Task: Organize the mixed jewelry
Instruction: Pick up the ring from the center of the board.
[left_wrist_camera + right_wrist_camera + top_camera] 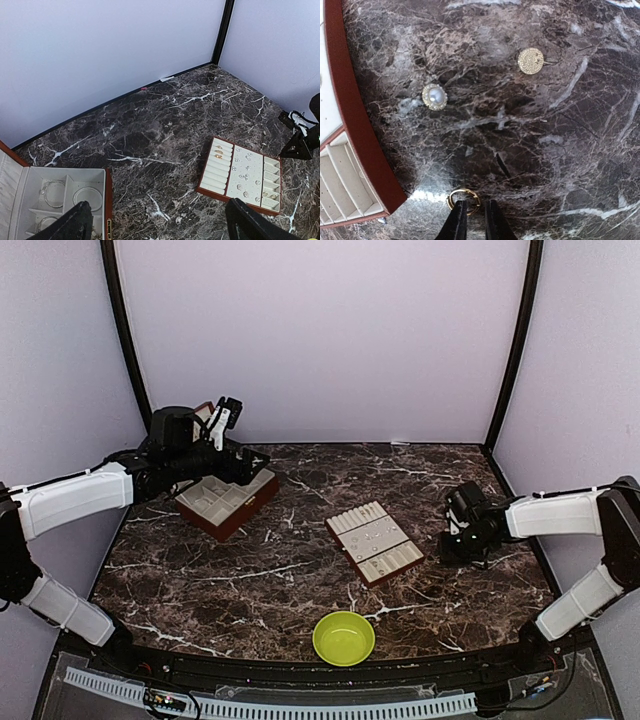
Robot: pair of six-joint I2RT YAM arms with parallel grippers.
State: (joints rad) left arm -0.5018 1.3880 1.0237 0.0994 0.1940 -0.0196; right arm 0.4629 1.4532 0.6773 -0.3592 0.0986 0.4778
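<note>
In the right wrist view, a small gold ring point(463, 199) lies on the marble. My right gripper point(474, 216) is down at the table with its jaws closed to a narrow gap over the ring's right rim. A pearl stud point(434, 96) and a round gold stud point(530, 60) lie loose farther out. My left gripper point(160, 225) is wide open and empty, held above the open red-brown box point(107, 200). Thin silvery hoops point(87, 197) rest in the box's cream compartments. The padded tray point(215, 170) holds several small pale pieces and rings.
A lime-green bowl point(344, 637) stands near the front edge. The box point(225, 502) is at the back left and the tray point(374, 543) in the middle. My right gripper point(452, 545) sits just right of the tray, whose corner point(350, 125) shows at the left.
</note>
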